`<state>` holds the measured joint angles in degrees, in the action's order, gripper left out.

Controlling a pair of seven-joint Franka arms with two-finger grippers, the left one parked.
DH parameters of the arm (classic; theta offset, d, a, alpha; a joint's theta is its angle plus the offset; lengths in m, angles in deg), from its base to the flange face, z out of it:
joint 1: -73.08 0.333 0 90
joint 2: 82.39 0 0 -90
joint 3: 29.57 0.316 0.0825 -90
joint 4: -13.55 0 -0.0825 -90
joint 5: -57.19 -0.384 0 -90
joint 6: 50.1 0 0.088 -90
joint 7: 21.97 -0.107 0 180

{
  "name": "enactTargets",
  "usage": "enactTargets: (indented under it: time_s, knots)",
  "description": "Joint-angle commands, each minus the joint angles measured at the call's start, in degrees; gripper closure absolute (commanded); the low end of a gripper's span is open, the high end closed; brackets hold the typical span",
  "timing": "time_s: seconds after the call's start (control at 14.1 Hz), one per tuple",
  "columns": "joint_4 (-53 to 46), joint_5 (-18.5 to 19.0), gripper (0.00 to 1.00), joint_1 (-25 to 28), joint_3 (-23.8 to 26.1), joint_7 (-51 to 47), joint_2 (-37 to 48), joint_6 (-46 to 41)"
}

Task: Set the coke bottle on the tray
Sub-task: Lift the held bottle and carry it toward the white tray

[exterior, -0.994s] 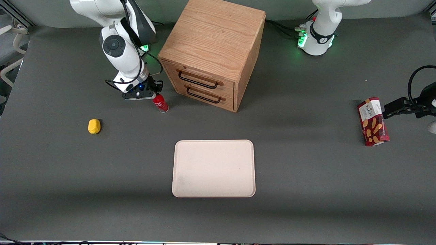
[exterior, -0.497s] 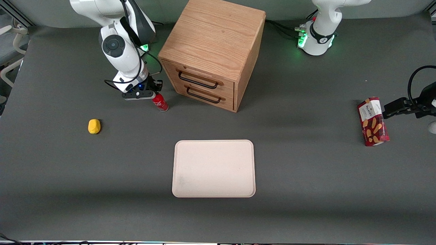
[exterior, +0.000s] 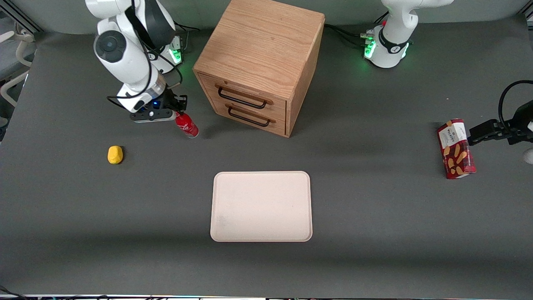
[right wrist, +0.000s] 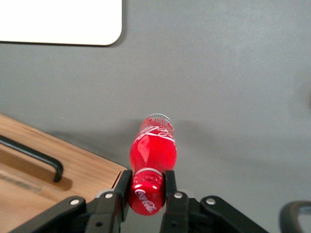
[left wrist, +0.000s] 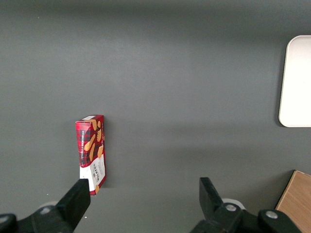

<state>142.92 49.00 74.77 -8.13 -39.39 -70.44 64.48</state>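
Note:
My right gripper (exterior: 178,111) is shut on the cap end of the small red coke bottle (exterior: 186,125) and holds it upright above the table, beside the wooden drawer cabinet. In the right wrist view the fingers (right wrist: 122,187) clamp the red cap, and the bottle body (right wrist: 151,145) with white script hangs away from the gripper (right wrist: 146,187). The cream tray (exterior: 261,206) lies flat on the table nearer the front camera than the bottle and cabinet; one corner of the tray (right wrist: 63,22) shows in the right wrist view.
A wooden cabinet (exterior: 260,62) with two black-handled drawers stands close to the bottle. A small yellow object (exterior: 115,154) lies toward the working arm's end of the table. A red snack box (exterior: 455,148) lies toward the parked arm's end.
My right gripper has lifted the coke bottle off the table and moved it slightly sideways, still beside the cabinet. Nothing else has moved.

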Motion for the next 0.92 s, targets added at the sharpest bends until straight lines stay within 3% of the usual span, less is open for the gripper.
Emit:
enactTargets:
  time_s: [0.0,0.28,0.57,0.85]
  knots:
    - [-10.3,0.2,1.00,0.0,-2.0,1.4,-2.4,-8.4]
    - [-22.6,5.3,1.00,-0.1,-2.5,2.5,-7.4,-14.8]
    - [-42.0,6.2,1.00,0.0,-3.3,2.3,-18.5,-24.2]
    - [-58.4,11.7,1.00,0.8,-1.2,2.0,-30.9,-28.4]
